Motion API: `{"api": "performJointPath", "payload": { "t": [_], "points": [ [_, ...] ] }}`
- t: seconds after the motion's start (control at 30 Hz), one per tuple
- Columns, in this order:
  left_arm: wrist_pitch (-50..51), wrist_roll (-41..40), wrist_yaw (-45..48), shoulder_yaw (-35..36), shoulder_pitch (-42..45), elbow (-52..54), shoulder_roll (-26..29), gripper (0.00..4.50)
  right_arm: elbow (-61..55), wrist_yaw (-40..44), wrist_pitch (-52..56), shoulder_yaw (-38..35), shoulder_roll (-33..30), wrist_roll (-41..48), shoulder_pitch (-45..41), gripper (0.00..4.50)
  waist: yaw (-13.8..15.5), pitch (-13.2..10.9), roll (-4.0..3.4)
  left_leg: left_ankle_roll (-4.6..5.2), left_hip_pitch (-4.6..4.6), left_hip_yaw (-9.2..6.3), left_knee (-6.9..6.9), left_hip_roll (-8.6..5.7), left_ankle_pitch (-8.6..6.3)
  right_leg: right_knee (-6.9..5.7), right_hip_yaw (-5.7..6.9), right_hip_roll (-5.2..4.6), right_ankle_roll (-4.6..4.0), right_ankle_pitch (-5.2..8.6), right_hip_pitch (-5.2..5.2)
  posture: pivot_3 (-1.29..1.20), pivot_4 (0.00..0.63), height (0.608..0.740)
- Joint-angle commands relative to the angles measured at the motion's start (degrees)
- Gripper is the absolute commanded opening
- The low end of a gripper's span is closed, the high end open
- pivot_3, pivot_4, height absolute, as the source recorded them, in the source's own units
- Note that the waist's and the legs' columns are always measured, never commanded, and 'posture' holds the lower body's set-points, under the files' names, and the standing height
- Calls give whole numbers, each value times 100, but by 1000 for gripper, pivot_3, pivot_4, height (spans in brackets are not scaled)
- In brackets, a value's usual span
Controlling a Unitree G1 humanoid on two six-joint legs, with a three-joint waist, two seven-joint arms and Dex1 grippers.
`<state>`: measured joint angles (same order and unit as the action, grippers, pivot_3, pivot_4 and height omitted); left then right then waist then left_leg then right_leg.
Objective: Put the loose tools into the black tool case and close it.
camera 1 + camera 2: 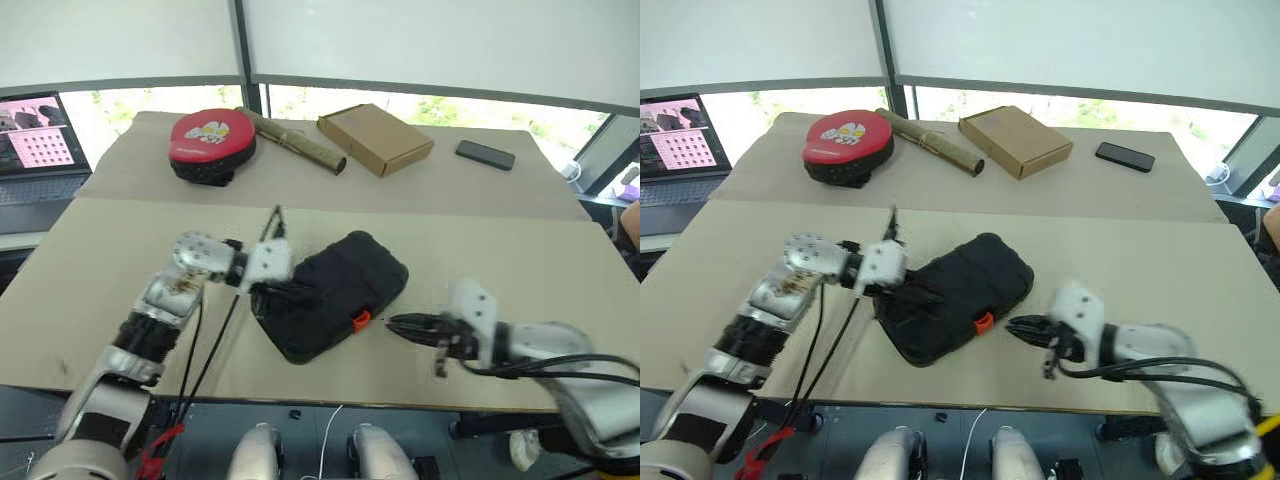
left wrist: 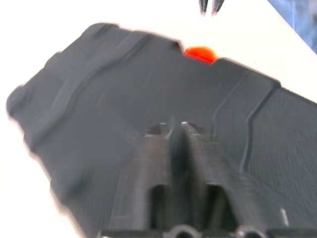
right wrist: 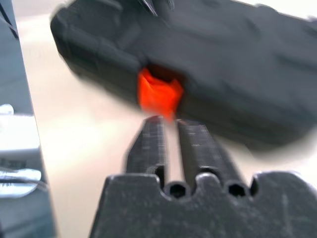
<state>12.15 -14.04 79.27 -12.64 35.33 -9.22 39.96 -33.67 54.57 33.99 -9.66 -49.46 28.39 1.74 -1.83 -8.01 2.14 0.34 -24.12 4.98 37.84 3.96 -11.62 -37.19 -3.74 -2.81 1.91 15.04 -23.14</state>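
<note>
Left gripper (image 1: 283, 293) over closed black tool case (image 1: 335, 290) lid, fingers nearly together with a slim gap, grasping nothing. Right gripper (image 1: 392, 324) just beside small orange latch (image 1: 362, 321), at its 3 o'clock, fingers a slit apart, empty. Case lying mid-table, lid down; red-and-black pad (image 1: 210, 143) well apart at 11 o'clock. No loose tools visible. Likely step: securing the closure. Next: press latch home while steadying lid, without shoving case.
</note>
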Motion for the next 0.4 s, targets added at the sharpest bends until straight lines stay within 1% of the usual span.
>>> {"api": "performJointPath", "payload": {
  "t": [0.03,0.13,0.17,0.23,0.3,0.37,0.4],
  "points": [
    [1392,-889,285,892,-502,515,848,2563,11,829,374,-1265,-484,1099,147,2184,-11,-5,-2,0,-1,-3,-3,2,0,0,0,3,-2,2,-2,0,150,740],
    [2272,-1528,540,1788,-1225,969,1805,3584,491,1502,595,-2101,-963,1524,287,3200,-28,-25,5,0,-6,-5,-6,8,0,1,0,5,-6,3,-10,0,150,740],
    [2448,-1630,514,2102,-1465,1072,2019,3987,660,1668,709,-2301,-1099,1632,317,3544,-29,-38,12,0,-6,-7,-5,8,0,1,7,4,-6,3,-8,0,150,740],
    [2736,-1805,347,2626,-1868,1303,2279,4484,953,2008,821,-2565,-1290,1805,402,4196,-1,-40,14,-1,-3,-4,-8,4,-1,5,10,-12,-8,4,-8,0,150,740],
    [2884,-1941,316,3050,-2243,1449,2424,4484,1144,2177,825,-2639,-1370,1851,432,4196,65,-45,15,-1,-2,-3,-8,-5,-1,7,12,-35,-4,6,-8,0,150,740],
    [2795,-1979,276,3320,-2534,1567,2431,4484,1304,2157,767,-2562,-1365,1816,350,4196,123,-45,15,-2,3,-1,-8,-11,-1,9,13,-49,-1,9,-5,0,150,740],
    [2752,-1985,240,3400,-2634,1636,2410,4484,1387,2140,734,-2504,-1355,1792,297,4196,123,-45,15,-2,2,1,-8,-14,-1,12,13,-56,-14,16,-5,0,150,740]
  ]
}}
